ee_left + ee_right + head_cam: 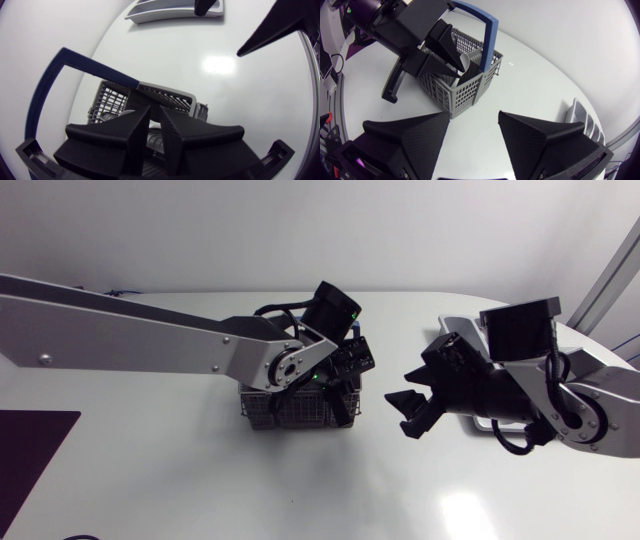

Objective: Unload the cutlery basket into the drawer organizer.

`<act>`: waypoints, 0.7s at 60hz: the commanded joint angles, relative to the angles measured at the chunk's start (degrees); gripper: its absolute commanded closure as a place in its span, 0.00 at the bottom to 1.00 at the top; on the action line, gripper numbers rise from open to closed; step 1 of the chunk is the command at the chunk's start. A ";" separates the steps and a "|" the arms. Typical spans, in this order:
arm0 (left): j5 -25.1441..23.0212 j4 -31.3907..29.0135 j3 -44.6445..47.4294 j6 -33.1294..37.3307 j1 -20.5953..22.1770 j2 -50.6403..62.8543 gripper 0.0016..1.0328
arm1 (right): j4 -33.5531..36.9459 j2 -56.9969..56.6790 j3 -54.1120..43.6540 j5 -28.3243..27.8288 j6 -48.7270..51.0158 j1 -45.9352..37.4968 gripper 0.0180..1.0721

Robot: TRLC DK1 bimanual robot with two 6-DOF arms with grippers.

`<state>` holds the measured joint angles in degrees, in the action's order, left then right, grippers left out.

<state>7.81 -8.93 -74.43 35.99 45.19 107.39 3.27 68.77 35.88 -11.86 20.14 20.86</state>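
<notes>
Head view, from the left: a dark mat (28, 452) lies on the white table (200, 490), well behind the left gripper (332, 385), whose arm reaches in over the middle. That gripper points down into the grey cutlery basket (285, 412), which sits directly under its jaws. In the right wrist view those jaws are drawn nearly together inside the basket, pinching a pale piece of cutlery (464, 59) at their tips. What kind of piece it is cannot be told. The basket's blue handle (487, 30) arches upright just beside the left jaws. In the left wrist view the basket's slotted wall shows just ahead of the fingertips.

Further right, the right gripper (412, 398) hangs above the table with its jaws spread wide and nothing between them. The basket stands a little ahead of them, not touching. The grey drawer organizer (580, 119) lies on the table off to one side of the right jaws and well ahead of the left ones, beyond the basket.
</notes>
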 commanded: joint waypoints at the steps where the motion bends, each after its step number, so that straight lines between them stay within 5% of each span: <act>1: -0.17 -2.94 4.74 -0.66 0.25 -0.43 0.85 | -0.54 -0.66 -1.60 -0.18 0.69 -0.30 0.32; 9: -0.17 -0.92 7.64 -2.59 0.25 -4.03 0.82 | -0.54 -0.66 -1.69 -0.18 0.69 -0.21 0.32; 19: 1.94 8.66 14.40 -4.17 0.78 -9.04 0.69 | -0.54 -0.75 -1.86 -0.18 0.69 -0.12 0.32; 42: 1.94 18.33 19.59 -10.50 -2.65 -14.41 0.62 | -1.33 -0.57 -2.30 -0.18 0.60 0.32 0.32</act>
<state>9.50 8.23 -56.58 27.94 44.07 93.95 2.72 68.77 35.33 -11.86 20.14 20.88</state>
